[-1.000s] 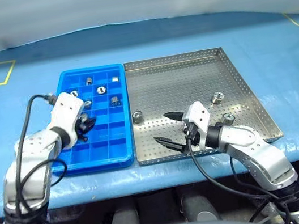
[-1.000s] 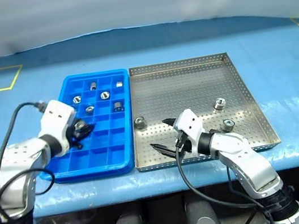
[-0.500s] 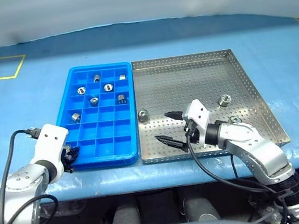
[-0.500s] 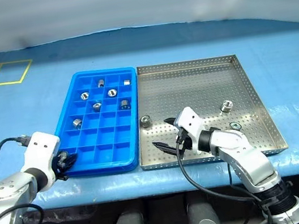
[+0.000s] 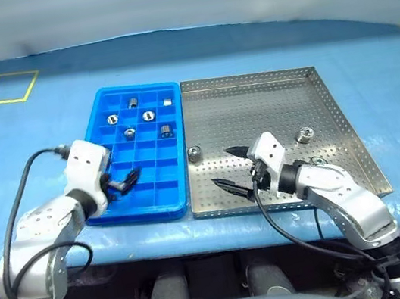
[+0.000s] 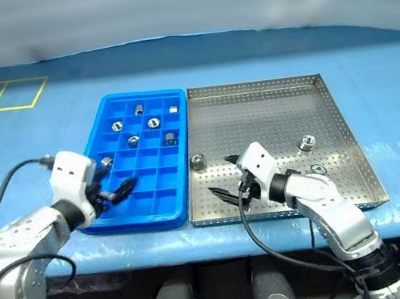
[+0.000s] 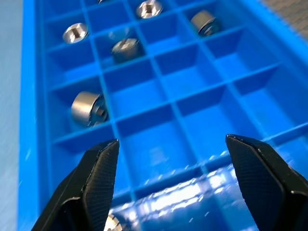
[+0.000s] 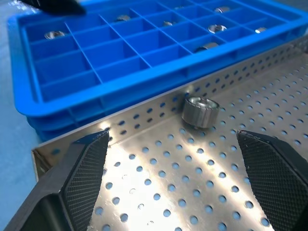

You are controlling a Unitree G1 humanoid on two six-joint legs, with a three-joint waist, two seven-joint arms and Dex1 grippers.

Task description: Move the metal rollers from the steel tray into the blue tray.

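Steel tray flat on blue-covered table, long axis running away from robot, blue tray touching its left rim and lying parallel, narrower.

Left gripper over near-left part of blue tray, fingers spread, nothing between them, pointing forward and to the right across the compartments. Right gripper low over near-left part of steel tray, fingers spread wide and empty, pointing left toward the blue tray.

Metal rollers in blue tray: six in the far rows, some upright with centre hole up, one lying on its side; one more in the left column nearer the left gripper, tipped on its side with its axis roughly level.

Three rollers on steel tray: one upright near the left rim, just ahead of the right gripper; one upright toward the right rim; one by the right arm's wrist, partly hidden.
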